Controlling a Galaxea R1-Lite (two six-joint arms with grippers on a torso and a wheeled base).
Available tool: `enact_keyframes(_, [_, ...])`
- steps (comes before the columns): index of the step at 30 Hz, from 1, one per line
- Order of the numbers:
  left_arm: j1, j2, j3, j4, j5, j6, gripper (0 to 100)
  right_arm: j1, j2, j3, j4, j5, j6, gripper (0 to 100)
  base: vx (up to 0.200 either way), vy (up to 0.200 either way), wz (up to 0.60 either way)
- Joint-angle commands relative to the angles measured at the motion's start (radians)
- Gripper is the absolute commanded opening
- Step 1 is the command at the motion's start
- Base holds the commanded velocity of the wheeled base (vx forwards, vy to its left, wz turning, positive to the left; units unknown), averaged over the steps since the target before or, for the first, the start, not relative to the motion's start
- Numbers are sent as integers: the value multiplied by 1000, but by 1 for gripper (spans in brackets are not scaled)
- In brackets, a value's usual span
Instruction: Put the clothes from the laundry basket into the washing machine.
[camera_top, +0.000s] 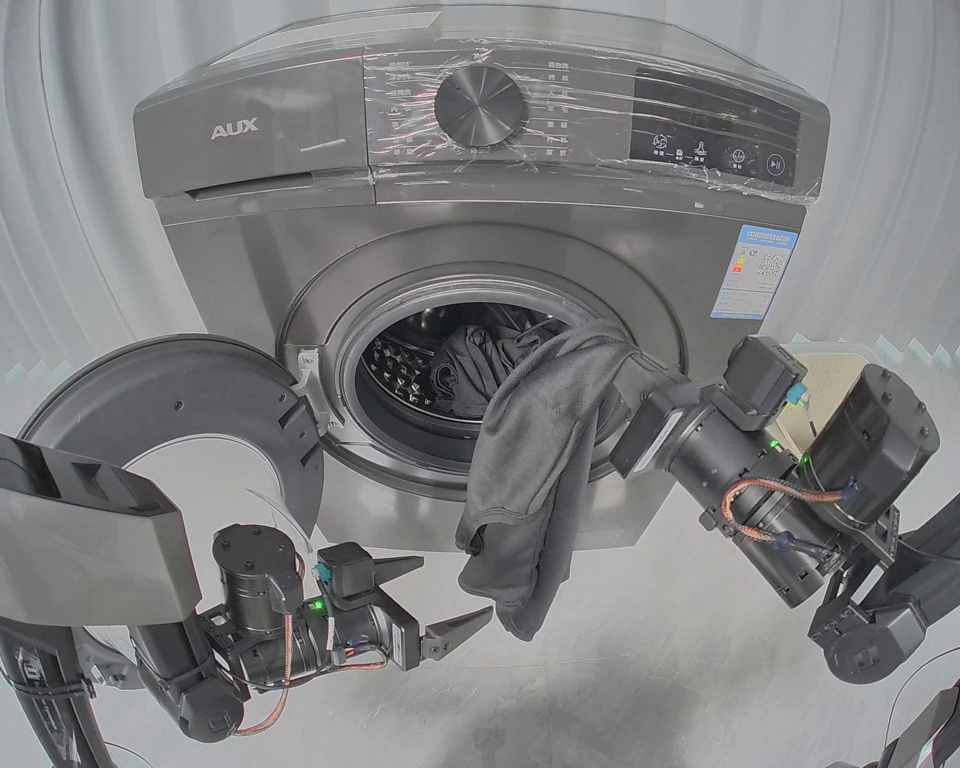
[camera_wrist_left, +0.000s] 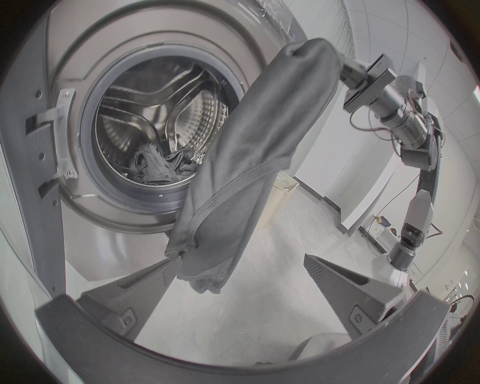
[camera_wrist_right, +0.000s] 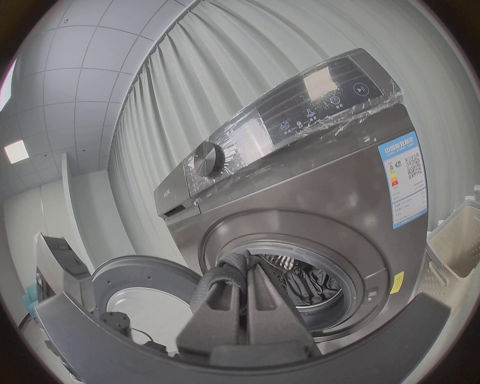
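Head view: the right claw (camera_top: 628, 378) comes in from the right at the height of the machine's (camera_top: 480, 200) port, its tips buried in the top fold of a grey garment (camera_top: 535, 450). That fold sits at the port's right rim, over the mouth of the drum (camera_top: 400, 365). The rest of the garment hangs straight down outside, long axis vertical, its tail well below the port's lower lip. Dark clothes (camera_top: 470, 365) already lie in the drum. The left claw (camera_top: 456, 586) is low, released with jaws spread, just beside the tail and to its left. The door (camera_top: 170, 400) stands swung wide on the left, and the basket (camera_top: 830, 385) is behind the right arm.

Left wrist view: the garment dangles between this claw's spread fingers (camera_wrist_left: 345, 285) and the port, its hem touching the tip of one of them. No part of its length is past the rim.

Right wrist view: the right claw is clenched on a bunched fold of the garment, and the drum opens just beyond its tips.

My judgement: the drum lies ahead and to the left of the right claw, so pushing in would carry only the top fold; the left claw is the nearer one to lift the hanging tail over the lip
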Motion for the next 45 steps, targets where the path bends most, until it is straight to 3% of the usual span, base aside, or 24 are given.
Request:
enact_keyframes(1, [12,64,-17,1,-1,0,100,8,-12,-20,-1,-3,1,0,0,0,0])
enact_keyframes(20, [23,240,-202,1,5,25,100,7,-10,-52,-1,-9,1,0,0,0,0])
enact_keyframes(29, [27,319,-314,1,81,26,100,5,-13,-54,0,-9,1,0,0,0,0])
enact_keyframes(45, [50,354,-325,1,81,29,100,8,-13,-45,-5,-12,4,0,0,0,0])
